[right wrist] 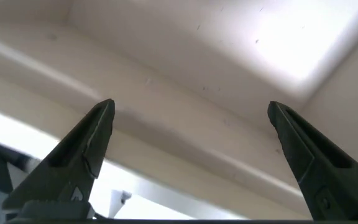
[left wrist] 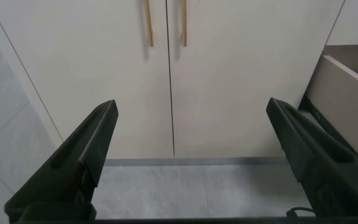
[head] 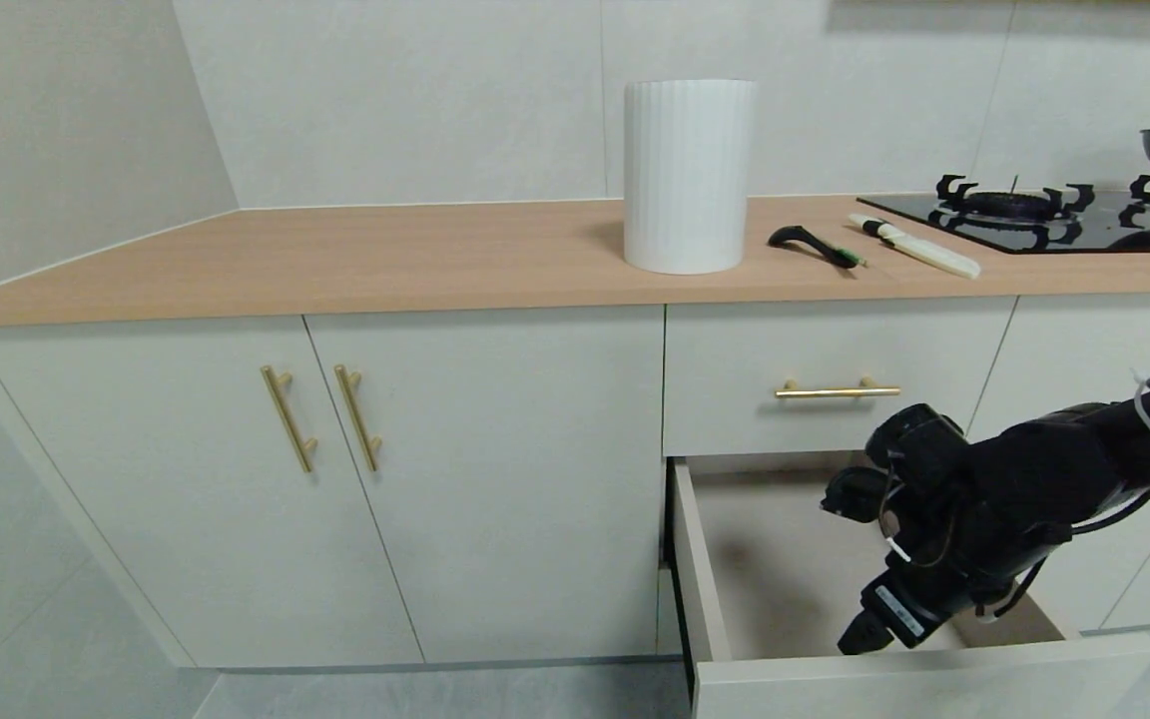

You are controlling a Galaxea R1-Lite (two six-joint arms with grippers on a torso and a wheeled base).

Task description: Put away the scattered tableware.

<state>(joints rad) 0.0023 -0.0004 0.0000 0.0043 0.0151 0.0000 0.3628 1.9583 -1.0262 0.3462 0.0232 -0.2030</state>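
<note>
Drawer (head: 700, 559) open, stowing not begun, I judge | my right gripper (head: 860, 634) empty, jaws apart, inside it | left gripper (left wrist: 191, 106) likewise released | knife (head: 914, 247), peeler (head: 813, 245) on countertop (head: 385, 260) | next: I lift to the peeler.

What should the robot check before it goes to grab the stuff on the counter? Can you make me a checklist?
1. Drawer pulled out: ok, it stands open under the shut one.
2. Right hand open and holding nothing: ok, it is down inside the drawer.
3. Left hand open and holding nothing: ok, it faces the cabinet doors.
4. Tableware put away: not ok, the peeler and the knife lie on the counter beside the stove.
5. Room on the drawer floor: cannot tell, the arm hides part of it.
</note>
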